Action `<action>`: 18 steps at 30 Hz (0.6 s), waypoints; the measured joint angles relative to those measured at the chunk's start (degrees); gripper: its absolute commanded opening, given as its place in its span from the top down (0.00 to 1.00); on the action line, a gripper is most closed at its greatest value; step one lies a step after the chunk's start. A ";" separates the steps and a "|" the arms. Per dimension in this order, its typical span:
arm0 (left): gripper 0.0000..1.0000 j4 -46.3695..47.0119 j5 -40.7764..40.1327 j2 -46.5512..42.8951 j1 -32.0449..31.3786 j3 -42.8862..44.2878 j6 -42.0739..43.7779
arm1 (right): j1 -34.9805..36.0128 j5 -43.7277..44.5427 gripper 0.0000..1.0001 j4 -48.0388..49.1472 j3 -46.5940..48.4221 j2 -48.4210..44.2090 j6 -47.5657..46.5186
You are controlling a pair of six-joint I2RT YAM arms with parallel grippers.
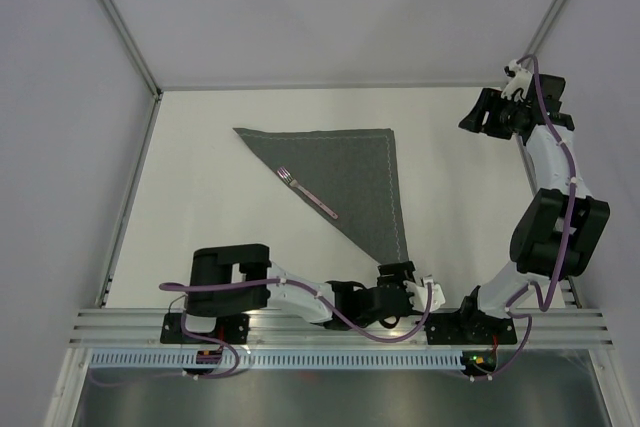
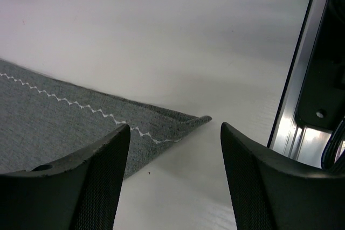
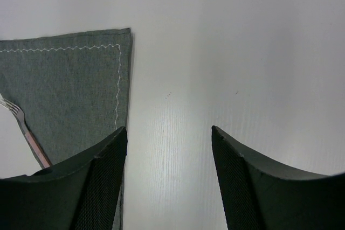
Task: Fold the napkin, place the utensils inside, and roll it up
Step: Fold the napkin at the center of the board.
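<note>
The dark grey napkin (image 1: 345, 177) lies folded into a triangle on the white table, its narrow tip pointing toward the arms. A small fork (image 1: 305, 192) with silvery tines and a pale-pink handle rests on it, along the diagonal folded edge. My left gripper (image 1: 397, 272) sits low at the napkin's near tip (image 2: 207, 118). It is open with nothing between its fingers, and its left finger (image 2: 102, 176) is over the hemmed edge. My right gripper (image 1: 470, 123) hangs open, raised at the far right, beside the napkin's far right corner (image 3: 121, 41). The fork (image 3: 24, 127) shows at the left of the right wrist view.
A metal frame rail (image 2: 302, 79) runs close to the right of the left gripper. The aluminium base rail (image 1: 330, 327) carries both arm mounts at the near edge. White walls and frame posts enclose the table (image 1: 200, 217).
</note>
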 measured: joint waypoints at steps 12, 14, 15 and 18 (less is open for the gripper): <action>0.36 -0.39 1.51 3.06 0.02 3.74 1.75 | -0.50 -0.28 0.33 -0.04 0.00 0.02 -0.92; 0.34 -0.90 2.12 3.06 0.00 3.74 1.73 | -0.63 -0.28 0.33 -0.04 0.00 0.02 -1.05; 0.33 -1.22 2.27 3.06 0.00 3.74 1.70 | -0.66 -0.31 0.33 -0.04 0.00 0.02 -1.05; 0.32 -1.79 3.19 3.06 0.00 3.74 1.64 | -0.79 -0.39 0.33 -0.04 0.00 0.04 -1.07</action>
